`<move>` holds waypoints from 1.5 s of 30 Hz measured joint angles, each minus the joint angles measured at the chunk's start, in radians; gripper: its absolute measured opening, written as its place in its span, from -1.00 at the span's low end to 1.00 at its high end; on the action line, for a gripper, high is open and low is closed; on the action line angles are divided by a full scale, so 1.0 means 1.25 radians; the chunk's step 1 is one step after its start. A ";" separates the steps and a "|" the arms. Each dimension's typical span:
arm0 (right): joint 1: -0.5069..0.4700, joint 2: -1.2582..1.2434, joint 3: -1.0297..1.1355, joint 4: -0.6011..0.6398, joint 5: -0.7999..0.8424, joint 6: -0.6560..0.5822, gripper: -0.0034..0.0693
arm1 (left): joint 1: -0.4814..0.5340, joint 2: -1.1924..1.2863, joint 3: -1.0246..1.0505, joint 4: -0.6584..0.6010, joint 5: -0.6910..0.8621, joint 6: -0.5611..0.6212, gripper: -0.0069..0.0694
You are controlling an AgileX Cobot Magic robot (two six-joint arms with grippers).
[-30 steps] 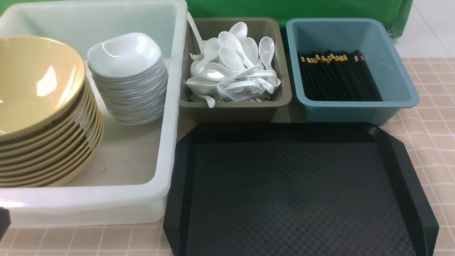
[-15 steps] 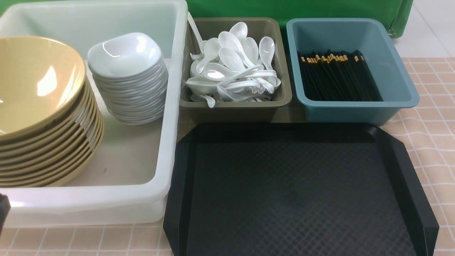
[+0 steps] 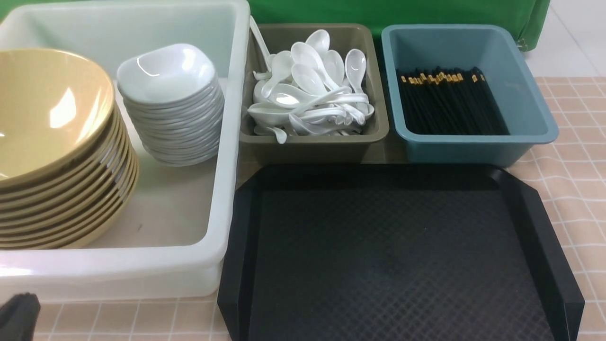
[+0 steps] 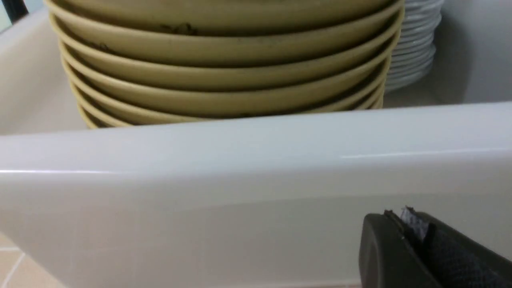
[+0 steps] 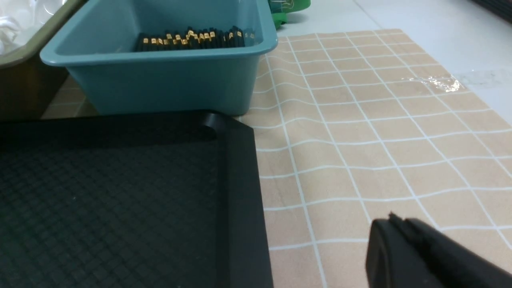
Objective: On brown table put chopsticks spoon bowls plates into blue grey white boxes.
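Note:
A stack of yellow bowls (image 3: 52, 151) and a stack of white plates (image 3: 173, 104) stand inside the big white box (image 3: 142, 265). White spoons (image 3: 310, 92) fill the olive-grey box (image 3: 312, 147). Black chopsticks (image 3: 447, 102) lie in the teal-blue box (image 3: 473, 149). My left gripper (image 3: 19, 315) is shut and empty, low at the front left corner, just outside the white box's near wall (image 4: 240, 168); the bowls (image 4: 224, 76) rise behind that wall. My right gripper (image 5: 394, 222) is shut and empty above the checked cloth of the brown table (image 5: 360, 140), to the right of the tray.
A flat black tray (image 3: 393, 255) with nothing on it lies in front of the olive-grey and blue boxes. Its raised rim (image 5: 240, 188) runs beside my right gripper. A green cloth (image 3: 393, 12) hangs behind the boxes. The table's right edge (image 5: 460, 76) is near.
My left gripper has dropped and shifted a little right along the front of the white box, showing more of itself at the bottom left. Everything else stays put.

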 joint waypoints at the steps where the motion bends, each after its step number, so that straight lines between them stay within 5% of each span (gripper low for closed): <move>1: 0.000 0.000 0.000 0.000 0.000 0.000 -0.75 | 0.000 0.000 0.000 0.000 0.000 0.000 -0.81; 45: 0.000 0.000 0.000 0.000 0.000 0.000 -0.63 | -0.013 0.000 0.000 -0.022 0.000 -0.003 -0.81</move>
